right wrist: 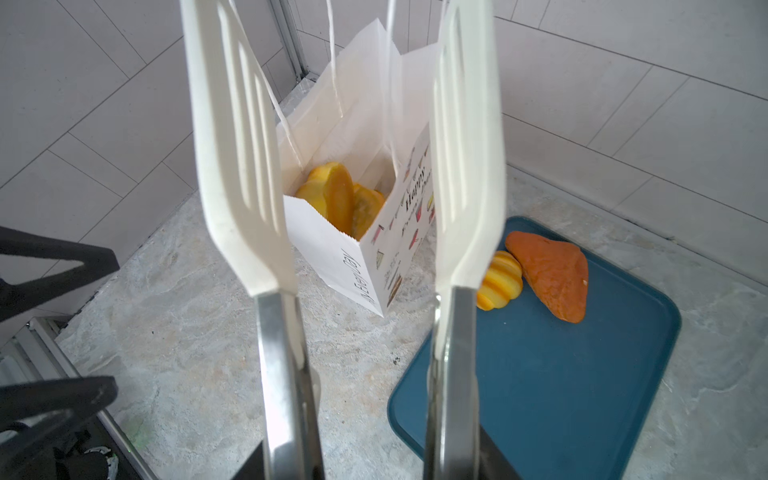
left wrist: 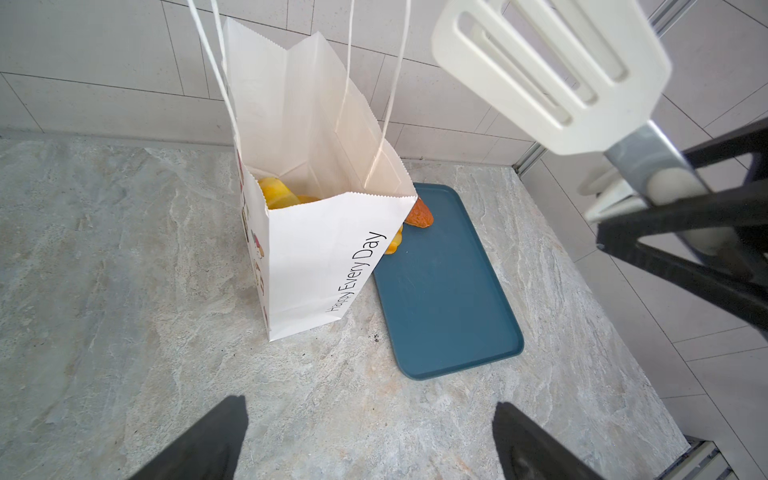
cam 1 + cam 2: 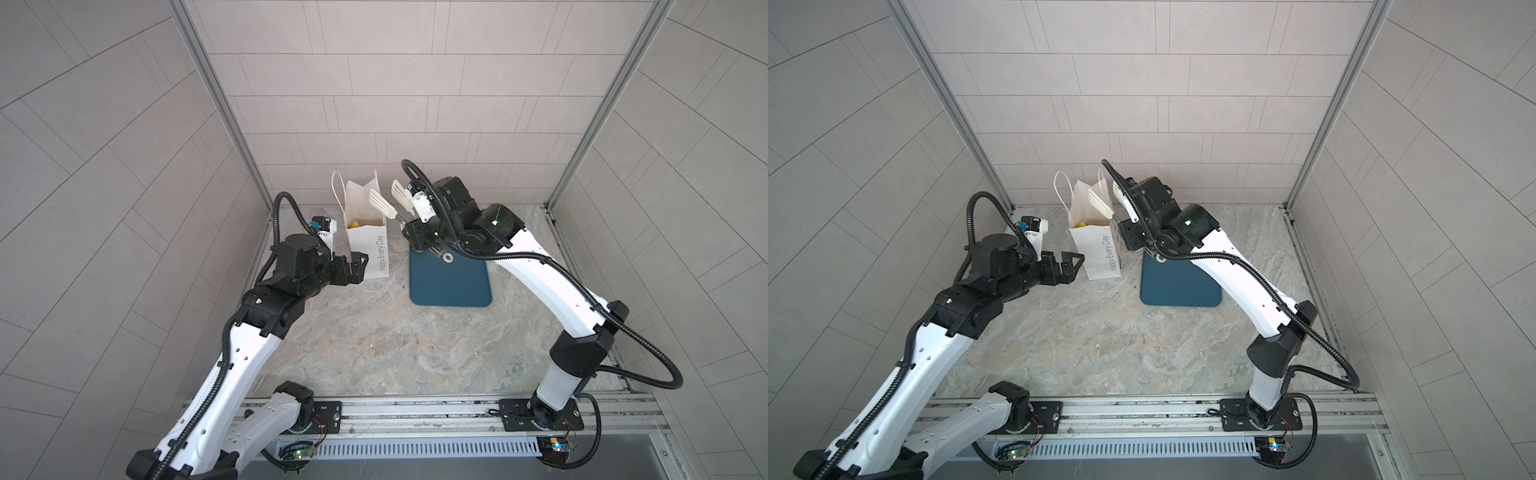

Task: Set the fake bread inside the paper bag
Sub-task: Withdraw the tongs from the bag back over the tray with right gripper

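The white paper bag [image 3: 368, 249] [image 3: 1098, 253] stands open at the back of the table. Several yellow fake bread pieces [image 1: 336, 199] [image 2: 276, 193] lie inside it. A striped roll [image 1: 498, 280] and an orange-brown triangle [image 1: 552, 274] [image 2: 419, 216] lie on the teal tray [image 1: 540, 395] beside the bag. My right gripper [image 3: 409, 230] [image 1: 372, 457] is shut on the white slotted tongs [image 3: 382, 203] [image 1: 237, 166]. Their blades are spread apart with nothing between them, raised by the bag's mouth. My left gripper [image 3: 357, 268] [image 2: 370, 409] is open and empty, close to the bag's left side.
The teal tray [image 3: 451, 282] [image 3: 1179, 286] lies flat to the right of the bag, most of it bare. Tiled walls close in the back and both sides. The bag's thin cord handles [image 2: 216, 62] stand up above its mouth.
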`<state>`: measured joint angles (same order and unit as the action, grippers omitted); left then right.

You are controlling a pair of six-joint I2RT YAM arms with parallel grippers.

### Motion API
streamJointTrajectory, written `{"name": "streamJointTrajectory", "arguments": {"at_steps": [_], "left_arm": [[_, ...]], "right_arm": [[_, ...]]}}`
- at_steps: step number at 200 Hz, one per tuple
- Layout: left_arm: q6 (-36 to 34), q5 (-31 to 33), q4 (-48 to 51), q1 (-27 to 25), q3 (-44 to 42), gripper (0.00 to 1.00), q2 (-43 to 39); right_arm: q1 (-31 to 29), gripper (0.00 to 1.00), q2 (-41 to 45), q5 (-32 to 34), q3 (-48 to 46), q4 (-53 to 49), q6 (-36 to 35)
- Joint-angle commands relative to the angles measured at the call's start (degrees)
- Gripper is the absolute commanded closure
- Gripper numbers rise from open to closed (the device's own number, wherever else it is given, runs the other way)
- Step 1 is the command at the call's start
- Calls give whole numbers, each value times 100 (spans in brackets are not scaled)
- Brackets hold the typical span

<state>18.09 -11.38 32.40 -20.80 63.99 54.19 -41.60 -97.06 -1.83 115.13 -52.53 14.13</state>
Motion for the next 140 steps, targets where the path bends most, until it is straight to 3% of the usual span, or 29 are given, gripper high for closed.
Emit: {"name": "streamJointTrajectory", "arguments": {"at_steps": [1, 89, 140], "left_arm": [[33, 113, -116, -118, 80, 0, -29], [-90, 520, -111, -634, 228, 0, 181], [-145, 676, -111, -855, 228, 0, 290]], "right_arm": [[26, 46, 630, 445, -575, 505, -192], [569, 45, 1438, 692, -2123, 563, 4], [740, 45, 1308, 734, -2609, 618, 84]]}}
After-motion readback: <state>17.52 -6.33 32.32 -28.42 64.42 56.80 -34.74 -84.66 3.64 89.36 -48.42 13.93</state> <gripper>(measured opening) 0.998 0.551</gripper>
